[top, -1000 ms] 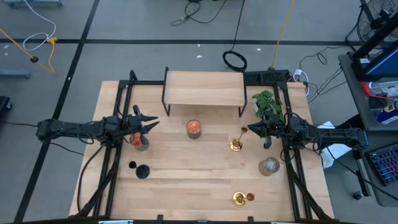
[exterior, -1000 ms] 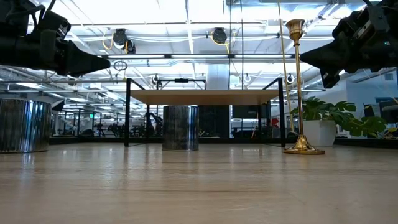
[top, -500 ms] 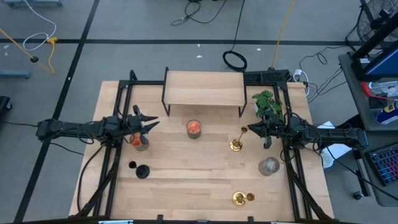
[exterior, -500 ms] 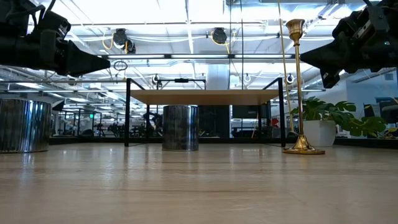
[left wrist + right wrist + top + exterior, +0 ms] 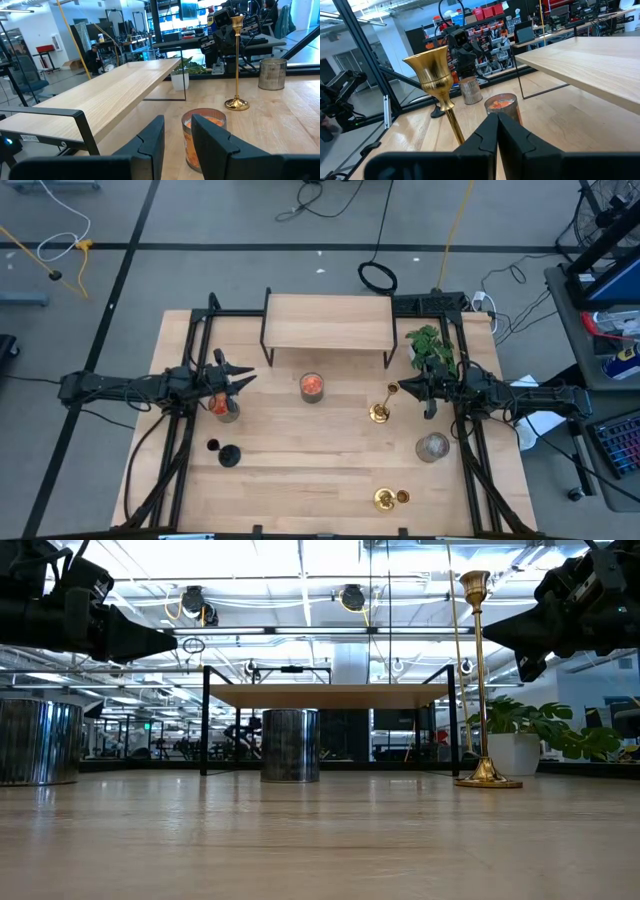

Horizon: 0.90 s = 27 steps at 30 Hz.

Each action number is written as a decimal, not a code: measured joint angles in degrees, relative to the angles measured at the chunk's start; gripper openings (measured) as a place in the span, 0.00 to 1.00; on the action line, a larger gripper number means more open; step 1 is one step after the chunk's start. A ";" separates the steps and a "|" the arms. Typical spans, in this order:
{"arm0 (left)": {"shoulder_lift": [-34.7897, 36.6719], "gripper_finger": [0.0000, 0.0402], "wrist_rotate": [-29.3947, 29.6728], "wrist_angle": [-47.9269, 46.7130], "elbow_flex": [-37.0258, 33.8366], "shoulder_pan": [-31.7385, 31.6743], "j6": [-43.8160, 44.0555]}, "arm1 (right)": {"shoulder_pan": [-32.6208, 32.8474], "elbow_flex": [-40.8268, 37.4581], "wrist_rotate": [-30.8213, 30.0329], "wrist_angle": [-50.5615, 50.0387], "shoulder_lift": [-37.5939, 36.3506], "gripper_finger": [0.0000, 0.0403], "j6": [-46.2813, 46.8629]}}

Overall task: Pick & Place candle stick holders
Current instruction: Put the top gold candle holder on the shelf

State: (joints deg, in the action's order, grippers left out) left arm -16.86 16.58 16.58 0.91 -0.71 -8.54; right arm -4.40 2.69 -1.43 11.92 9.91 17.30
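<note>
Three holders remain unplaced on your bench (image 5: 300,460): tall gold holder (image 5: 380,412) just beside the right gripper (image 5: 405,390), whose jaws are closed and empty; second gold holder (image 5: 384,499) near the front edge; black holder (image 5: 228,456) front left. Left gripper (image 5: 243,378) waits, jaws slightly parted, empty.

- A shiny gold finish is seen on the tall candle stick holder (image 5: 381,408), and on a second gold holder (image 5: 385,499) lying nearer the front.
- Matte black is shown by the small holder (image 5: 227,454).
- Pale wood grain is shown by the counter (image 5: 330,470) and the raised shelf (image 5: 328,321).
- Orange contents are seen in the glass jar (image 5: 312,386).
- Green leaves are carried by the potted plant (image 5: 431,345).
- Both arms are finished in black.
</note>
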 joint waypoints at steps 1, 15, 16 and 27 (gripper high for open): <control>0.02 0.26 0.00 0.00 0.02 0.00 0.01 | 0.01 0.01 0.00 0.00 0.00 0.02 0.00; 0.04 0.26 -2.01 -1.05 0.02 -0.01 9.01 | 0.00 0.01 -1.94 3.15 0.14 0.02 -5.73; 0.04 0.26 -2.01 -0.99 0.02 0.00 8.55 | 0.02 -0.01 -2.45 4.14 0.20 0.02 -7.49; 0.02 0.26 -4.57 0.04 0.02 0.05 8.87 | 0.02 0.01 7.57 5.47 5.13 0.20 -10.95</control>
State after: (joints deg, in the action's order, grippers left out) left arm -16.84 12.01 16.62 0.93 -0.67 0.34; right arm -4.38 2.70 6.14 17.39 15.05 6.35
